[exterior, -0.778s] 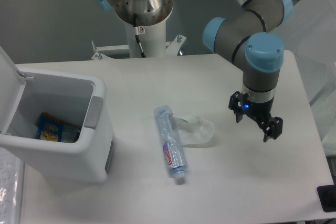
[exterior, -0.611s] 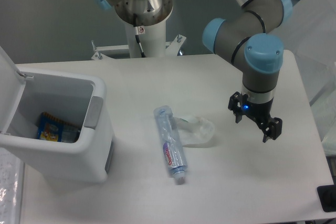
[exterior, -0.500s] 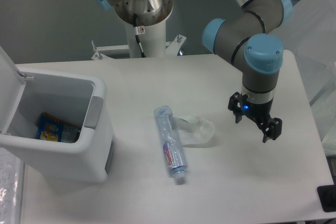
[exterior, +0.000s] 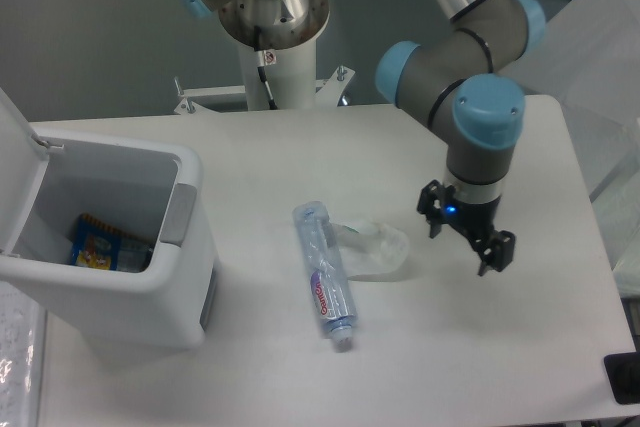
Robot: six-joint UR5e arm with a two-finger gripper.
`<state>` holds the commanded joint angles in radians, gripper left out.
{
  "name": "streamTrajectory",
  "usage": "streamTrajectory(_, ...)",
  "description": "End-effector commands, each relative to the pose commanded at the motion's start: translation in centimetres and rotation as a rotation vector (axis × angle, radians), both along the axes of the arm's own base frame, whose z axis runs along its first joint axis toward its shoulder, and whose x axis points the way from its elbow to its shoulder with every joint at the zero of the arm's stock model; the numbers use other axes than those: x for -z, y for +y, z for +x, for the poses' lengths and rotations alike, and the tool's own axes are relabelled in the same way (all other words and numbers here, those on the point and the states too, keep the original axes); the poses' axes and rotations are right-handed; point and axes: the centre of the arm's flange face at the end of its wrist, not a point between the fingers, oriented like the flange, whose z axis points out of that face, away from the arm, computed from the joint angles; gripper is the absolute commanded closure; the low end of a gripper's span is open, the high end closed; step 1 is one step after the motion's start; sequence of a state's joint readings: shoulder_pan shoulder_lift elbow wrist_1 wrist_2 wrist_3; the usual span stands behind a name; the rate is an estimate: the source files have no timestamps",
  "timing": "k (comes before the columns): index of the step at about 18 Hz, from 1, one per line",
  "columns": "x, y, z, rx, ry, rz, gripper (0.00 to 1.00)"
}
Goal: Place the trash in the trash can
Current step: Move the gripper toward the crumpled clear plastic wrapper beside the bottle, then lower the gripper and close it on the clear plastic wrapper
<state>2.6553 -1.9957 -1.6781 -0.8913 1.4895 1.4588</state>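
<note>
Camera: fixed view over the white table, as I read it remotely.
Gripper: fingers spread, holding nothing, hanging well above the table.
Bottle: lies flat mid-table, white cap toward the front edge, to the gripper's image-left and apart from it.
Wrapper: crumpled clear film touching the bottle's side, between bottle and gripper.
Handling: I judge both light; the bottle is smooth and may roll, so I'd pinch across its labelled middle. The wrapper is soft; I'd grab its bunched centre.
Trash can: lid up at far image-left, snack packet inside.
</note>
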Motion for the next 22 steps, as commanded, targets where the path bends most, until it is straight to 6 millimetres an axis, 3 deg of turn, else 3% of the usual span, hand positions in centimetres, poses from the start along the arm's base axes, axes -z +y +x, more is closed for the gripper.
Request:
streamTrajectory(3,0.9,-0.3,0.7,0.007,-0.018,-0.014,0.0)
streamTrajectory(10,2.9,-2.2,4.6,-0.015,-0.076,-0.049,0.0)
streamTrajectory(14,2.9,-0.4,5.4,-0.102,-0.089,-0.039,0.0)
streamTrajectory(22,4.2,1.0,7.9,-0.11,-0.118,-0.063,0.0)
